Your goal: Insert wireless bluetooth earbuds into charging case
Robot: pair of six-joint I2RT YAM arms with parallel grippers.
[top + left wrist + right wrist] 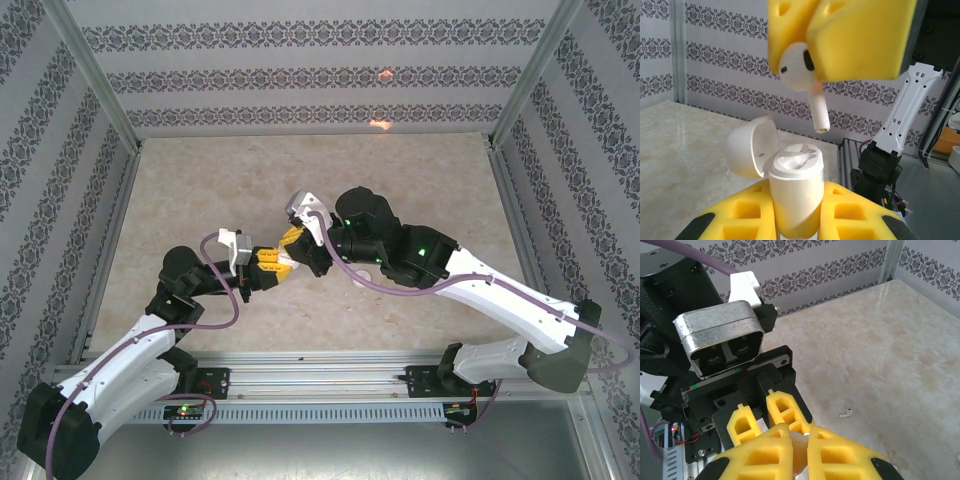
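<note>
**Left wrist view: earbud hangs stem-down over the open case**

The left gripper (796, 212) has its yellow fingers (747, 215) clamped on the lower body of the charging case (795, 182), one on each side. The case stands upright with its long axis vertical and its mouth facing up. Its lid (752, 147) is flipped open and leans away to the left.

Directly above, the right gripper (812, 47) pinches the rounded head of an earbud (797, 67). The earbud's stem points down and slightly right, so its long axis is close to vertical. The stem tip is just above the case mouth and not touching it.

In the right wrist view, the right gripper (799, 450) is closed on something white. The left gripper (765, 415) faces it, tip to tip. A second earbud (845, 413) lies on the table (880, 355), well apart from both; it is too small to tell which way it points.

From the top external camera, the two grippers meet above the middle of the table (200, 190), somewhat toward its near edge.
</note>
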